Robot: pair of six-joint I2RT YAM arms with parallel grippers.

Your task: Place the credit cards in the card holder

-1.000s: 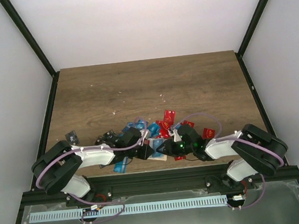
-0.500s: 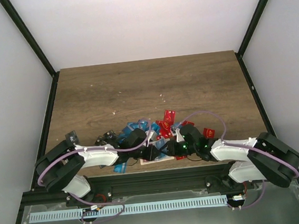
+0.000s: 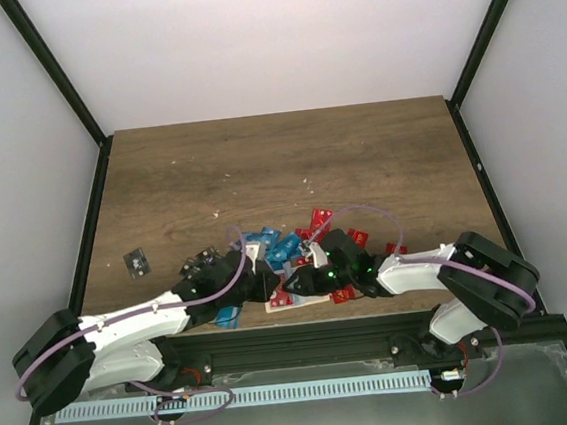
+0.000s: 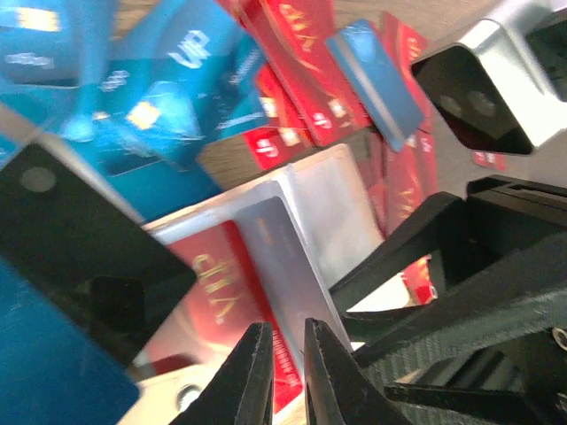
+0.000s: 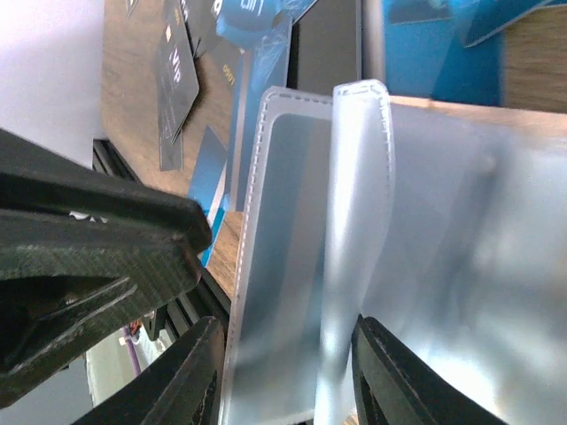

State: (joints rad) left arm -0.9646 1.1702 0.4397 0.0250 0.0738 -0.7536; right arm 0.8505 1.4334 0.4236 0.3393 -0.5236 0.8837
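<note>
Card holder (image 3: 290, 303): lying at 6 o'clock, just beside the tabletop's (image 3: 279, 163) near edge.
Right gripper (image 5: 283, 372): jaws part-open, not yet clamping the holder's stitched edge.
Left gripper (image 4: 285, 350): jaws nearly meeting over a grey card (image 4: 266, 257); can't tell whether they're pinching it.
Credit cards (image 3: 285, 244): crowding the holder's 12 o'clock side.
Room: grippers working tip to tip; wood showing toward 12 o'clock.
</note>
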